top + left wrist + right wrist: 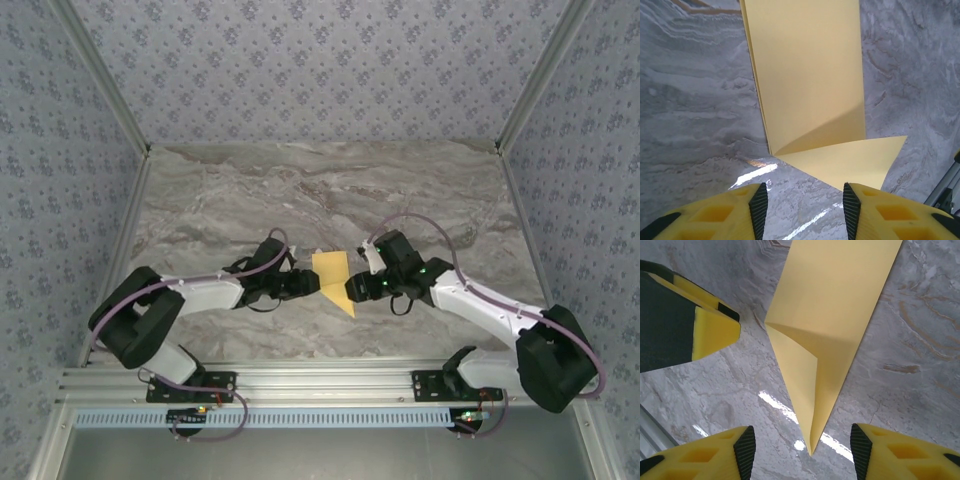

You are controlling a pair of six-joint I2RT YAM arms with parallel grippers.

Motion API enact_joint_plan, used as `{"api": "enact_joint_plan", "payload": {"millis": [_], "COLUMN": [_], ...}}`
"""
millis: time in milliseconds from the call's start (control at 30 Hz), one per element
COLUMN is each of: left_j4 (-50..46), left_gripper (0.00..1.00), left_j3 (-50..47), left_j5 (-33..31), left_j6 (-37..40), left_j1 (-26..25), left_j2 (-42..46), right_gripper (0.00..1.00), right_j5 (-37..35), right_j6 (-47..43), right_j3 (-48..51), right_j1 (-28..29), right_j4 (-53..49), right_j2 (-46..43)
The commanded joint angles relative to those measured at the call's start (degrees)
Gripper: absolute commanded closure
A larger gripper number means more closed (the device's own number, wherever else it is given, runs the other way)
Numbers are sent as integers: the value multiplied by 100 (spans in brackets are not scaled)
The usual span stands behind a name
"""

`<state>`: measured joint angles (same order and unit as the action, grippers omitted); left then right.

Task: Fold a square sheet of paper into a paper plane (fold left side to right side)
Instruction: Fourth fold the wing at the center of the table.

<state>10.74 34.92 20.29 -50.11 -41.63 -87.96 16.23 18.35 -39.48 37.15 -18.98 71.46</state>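
The worktop (300,190) is bounded by patterned walls (320,70) on the left, the right and the far side, and by an aluminium rail (330,378) along the near edge, where the arm bases are bolted. A broad stretch of marble lies open between the paper and the far wall, and there is open surface toward both side walls as well.

The folded sheet of paper (332,275) lies flat near the middle of the worktop, somewhat toward the near edge. Its far part is a straight-sided strip, and its near end narrows to a point turned toward the rail.

The paper is flanked closely by both hands. The left hand (312,283) is set just beside its left edge and the right hand (357,288) just beside its right edge.

In the left wrist view, the left hand (802,207) is seen with its fingers (757,210) parted and nothing gripped. The paper (810,75) lies ahead of them, and the corner of a triangular flap reaches close to one fingertip.

In the right wrist view, the right hand (802,450) is likewise parted and holds nothing. The pointed end of the paper (830,315) lies on the marble between its fingers (862,450), apart from both pads. A finger of the left hand (705,335) is seen just beside the paper's edge.
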Motion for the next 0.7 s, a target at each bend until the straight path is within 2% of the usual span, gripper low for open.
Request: {"api": "enact_joint_plan", "payload": {"millis": [0, 133, 233, 333, 400, 500, 667], "left_j4": [315, 236, 212, 194, 175, 171, 277], "left_gripper": [53, 50, 48, 46, 45, 45, 44], "left_j3": [285, 304, 292, 296, 308, 339, 397], "left_j5": [56, 1, -36, -65, -70, -52, 30], "left_j6": [-153, -174, -201, -236, -262, -299, -373], "left_j1": [-28, -37, -54, -56, -62, -60, -99], "left_j2": [-143, -190, -200, -217, -240, -292, -412], "right_gripper": [42, 42, 47, 57, 70, 82, 89], "right_j5": [58, 352, 523, 601, 569, 382, 270], "right_j6": [-324, -546, -646, -701, -731, -838, -892], "right_j3": [4, -369, -671, -843, -893, -921, -828], "right_j1": [-42, -119, -161, -182, -207, -209, -257], "right_j4": [130, 306, 378, 405, 390, 265, 220], "right_j2": [311, 977, 1463, 1801, 1934, 1959, 1856]}}
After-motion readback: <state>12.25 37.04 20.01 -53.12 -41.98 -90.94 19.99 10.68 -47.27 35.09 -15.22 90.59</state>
